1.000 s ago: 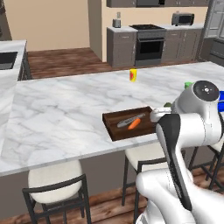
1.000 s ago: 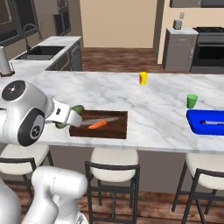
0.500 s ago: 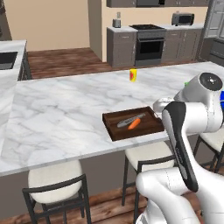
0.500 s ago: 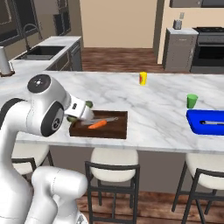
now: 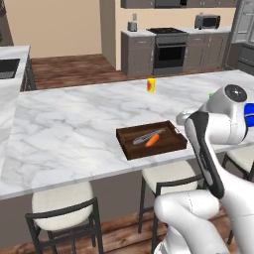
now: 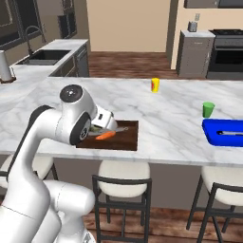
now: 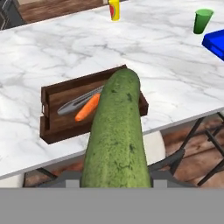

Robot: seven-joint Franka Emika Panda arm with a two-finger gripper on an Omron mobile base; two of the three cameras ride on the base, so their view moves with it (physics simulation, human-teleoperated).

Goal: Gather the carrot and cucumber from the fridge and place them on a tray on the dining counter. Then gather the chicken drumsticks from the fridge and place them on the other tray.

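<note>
My gripper is shut on a long dark-green cucumber, which points toward the brown wooden tray on the marble counter. An orange carrot lies in that tray beside a grey knife. In the left base view the gripper hovers at the right end of the tray, close to the carrot. In the right base view the hand sits over the middle of the tray, with a bit of cucumber to its left. The chicken drumsticks are out of view.
A blue tray holding a utensil lies at the counter's right, with a green cup behind it. A yellow bottle stands mid-counter. Stools line the near edge. A sink is far left.
The arm's upper joints have swung in toward the brown tray. The hand with the cucumber has shifted clearly, from the tray's end toward its middle. The grip is unchanged.
</note>
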